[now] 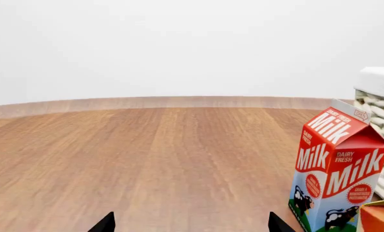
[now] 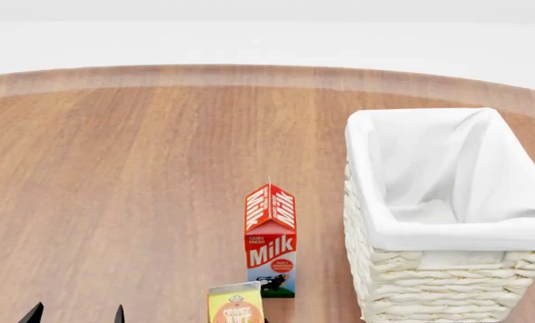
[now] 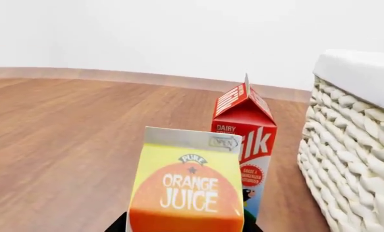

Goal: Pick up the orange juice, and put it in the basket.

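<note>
Yellow-orange OJ carton (image 3: 190, 186), upright, gable top, "PURE ORANGE JUICE"

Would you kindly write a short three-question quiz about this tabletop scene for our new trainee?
1. True or false: the cream woven wicker basket with white cloth lining already holds a carton.
2. Which stands nearer the robot in the head view? A) the red-and-white gable-top milk carton B) the yellow-orange gable-top orange juice carton
3. Fill in: the left hand is ____.
Key: 1 false; 2 B; 3 open.
</note>
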### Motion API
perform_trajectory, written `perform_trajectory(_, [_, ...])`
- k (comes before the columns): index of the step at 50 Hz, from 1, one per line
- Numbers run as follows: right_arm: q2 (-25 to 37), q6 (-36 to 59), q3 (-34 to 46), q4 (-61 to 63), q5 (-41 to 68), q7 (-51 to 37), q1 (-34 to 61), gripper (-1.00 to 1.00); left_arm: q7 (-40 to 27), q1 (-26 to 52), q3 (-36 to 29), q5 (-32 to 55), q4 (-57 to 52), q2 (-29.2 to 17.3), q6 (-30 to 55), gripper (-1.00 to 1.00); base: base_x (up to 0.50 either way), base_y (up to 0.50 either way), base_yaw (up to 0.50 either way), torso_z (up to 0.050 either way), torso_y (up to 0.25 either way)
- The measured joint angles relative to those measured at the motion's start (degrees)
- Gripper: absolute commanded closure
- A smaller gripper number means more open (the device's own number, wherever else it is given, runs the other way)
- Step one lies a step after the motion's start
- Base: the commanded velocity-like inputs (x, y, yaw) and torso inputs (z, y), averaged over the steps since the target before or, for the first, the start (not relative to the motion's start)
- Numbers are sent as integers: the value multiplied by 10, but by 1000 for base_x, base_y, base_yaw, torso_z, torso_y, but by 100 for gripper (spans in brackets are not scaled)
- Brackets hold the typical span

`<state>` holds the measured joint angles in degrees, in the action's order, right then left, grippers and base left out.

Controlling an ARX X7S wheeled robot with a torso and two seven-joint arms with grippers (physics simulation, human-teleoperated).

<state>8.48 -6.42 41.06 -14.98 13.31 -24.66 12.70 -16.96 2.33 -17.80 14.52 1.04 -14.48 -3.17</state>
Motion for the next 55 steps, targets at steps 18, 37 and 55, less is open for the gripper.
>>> perform_trajectory(18, [28,41,8,102,-4,-22,-17,100,-3,1,-4,3,0,-3,-1,-100,0,0,0,0,0])
perform_trajectory(37, [56,102,7,211,-13,-47,-16,100,-6,2,-7,5,1,-5,-2,-100,0,0,0,0,1])
perform_trajectory(55, [73,171,-1,301,-14,-66,4,100,-9,3,-11,8,1,-8,-4,-100,0,0,0,0,1])
